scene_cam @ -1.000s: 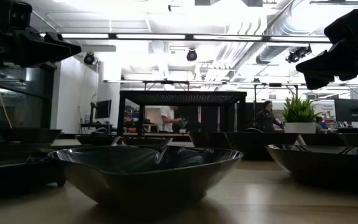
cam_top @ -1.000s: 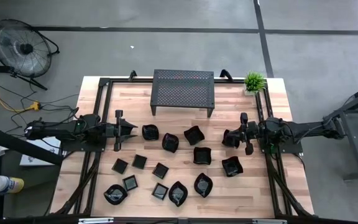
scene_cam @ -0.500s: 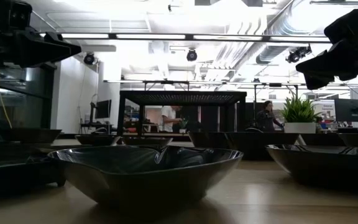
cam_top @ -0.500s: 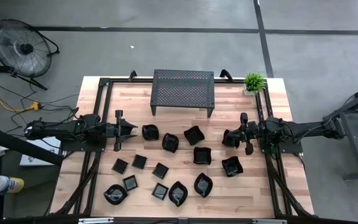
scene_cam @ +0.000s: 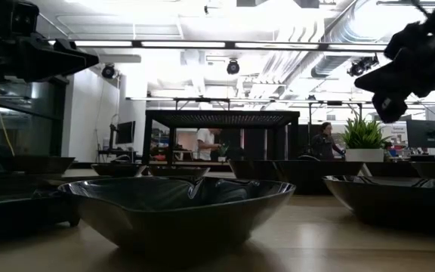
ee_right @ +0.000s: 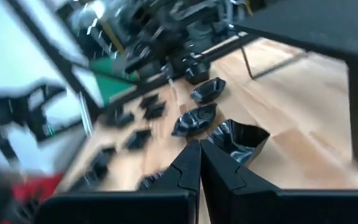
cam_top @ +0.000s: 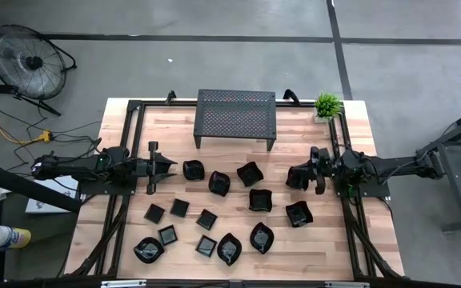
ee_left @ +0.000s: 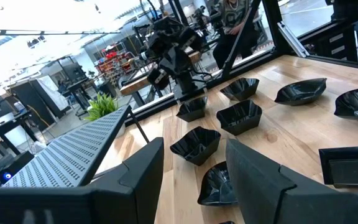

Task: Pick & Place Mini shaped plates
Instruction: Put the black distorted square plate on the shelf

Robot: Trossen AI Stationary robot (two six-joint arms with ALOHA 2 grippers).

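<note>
Several mini shaped plates lie on the wooden table point(cam_top: 126, 240) on their undersides: wavy-edged ones point(cam_top: 219, 183) point(cam_top: 260, 199) in the middle, flat squares point(cam_top: 180, 208) and leaf forms point(cam_top: 230, 248) nearer the front. One plate point(scene_cam: 176, 208) fills the low view's foreground. My left gripper point(cam_top: 170, 166) point(ee_left: 194, 168) hovers open above the table's left side, pointing level at the plates. My right gripper point(cam_top: 292, 177) point(ee_right: 199, 163) hovers shut above the right side, facing the left one; a wavy plate point(ee_right: 241, 140) lies ahead of it. Neither touches anything.
A black perforated rack point(cam_top: 236, 116) stands on legs at the table's far middle. A small potted plant point(cam_top: 327, 104) sits at the far right corner. Black frame rails point(cam_top: 126, 128) run along the table's sides. A floor fan point(cam_top: 24, 58) stands beyond the far left.
My right gripper has rolled about the line it points along, staying in place and shut. The left arm and the plates have kept still.
</note>
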